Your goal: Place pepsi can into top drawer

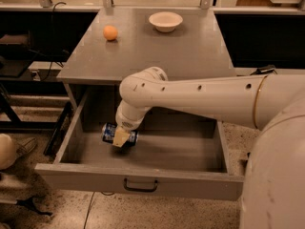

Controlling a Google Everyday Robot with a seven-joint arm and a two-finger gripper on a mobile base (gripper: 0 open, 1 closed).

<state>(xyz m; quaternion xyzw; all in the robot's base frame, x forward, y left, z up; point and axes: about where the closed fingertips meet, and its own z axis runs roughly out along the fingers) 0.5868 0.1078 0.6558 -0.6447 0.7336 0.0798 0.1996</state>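
Note:
The top drawer (pixel 143 182) of the grey cabinet stands pulled wide open, its flat front with a dark handle toward me. The pepsi can (pixel 110 132), dark blue with white markings, lies on its side in the drawer's left part, near the floor. My gripper (pixel 121 137) reaches down into the drawer from the white arm and is opening around the pepsi can, its pale fingers across the can's middle.
On the grey cabinet top (pixel 157 51) sit an orange ball (pixel 110 32) at the back left and a white bowl (pixel 165 21) at the back. My white arm spans the drawer from the right. Dark cables and a metal frame stand on the floor at left.

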